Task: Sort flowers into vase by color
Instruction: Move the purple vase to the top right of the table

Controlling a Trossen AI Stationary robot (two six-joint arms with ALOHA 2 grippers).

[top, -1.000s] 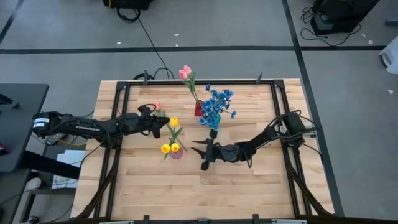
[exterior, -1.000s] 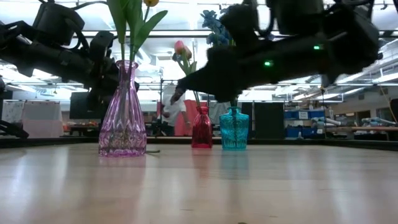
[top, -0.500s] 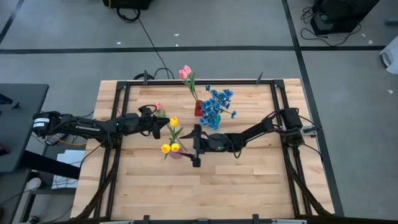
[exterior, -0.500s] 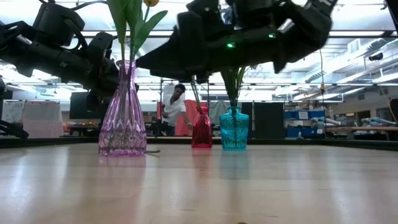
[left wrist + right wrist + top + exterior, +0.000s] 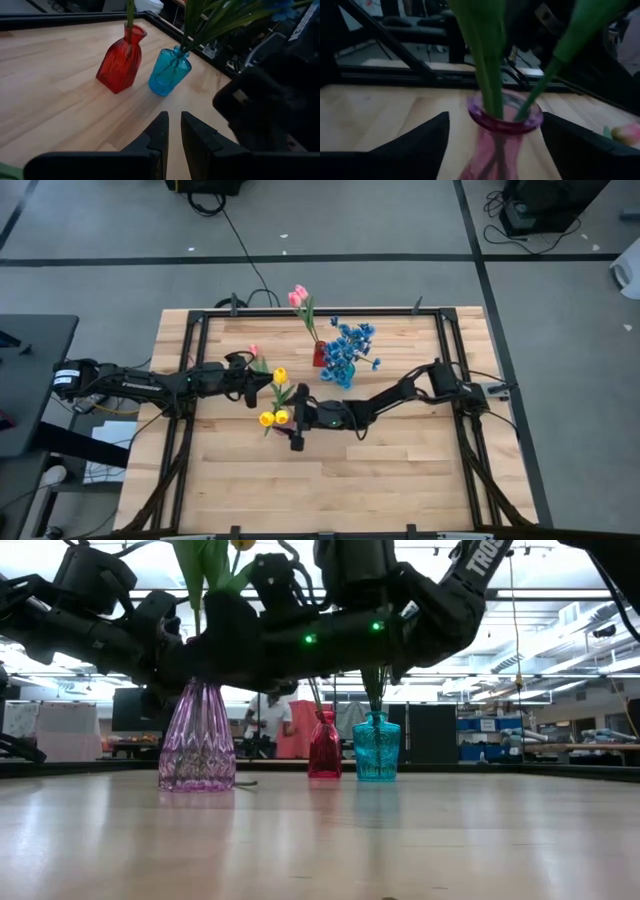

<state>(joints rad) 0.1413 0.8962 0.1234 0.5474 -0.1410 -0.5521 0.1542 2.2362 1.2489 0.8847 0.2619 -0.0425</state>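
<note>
A purple vase (image 5: 284, 426) (image 5: 197, 745) stands left of the table's middle and holds yellow tulips (image 5: 272, 417) on green stems (image 5: 487, 60). My right gripper (image 5: 293, 426) (image 5: 495, 117) is open. It reaches level from the table's right, one finger on either side of the vase's neck (image 5: 504, 120), with a gap to each. My left gripper (image 5: 264, 383) (image 5: 173, 127) hovers just left of the tulips. Its fingers stand almost together with nothing between them. A pink tulip (image 5: 254, 352) (image 5: 626, 133) lies on the table beyond it.
A red vase (image 5: 319, 356) (image 5: 120, 62) with pink tulips (image 5: 298, 297) and a blue vase (image 5: 343, 377) (image 5: 169, 72) with blue blooms (image 5: 349, 343) stand at the far middle. A person (image 5: 266, 725) stands in the room behind. The table's near half is bare wood (image 5: 330, 490).
My right gripper has travelled toward the table's left edge, from beside the blue vase up to the purple vase, rolling a little on the way. Its fingers now stand either side of that vase's neck. The vases and flowers have stayed in place.
</note>
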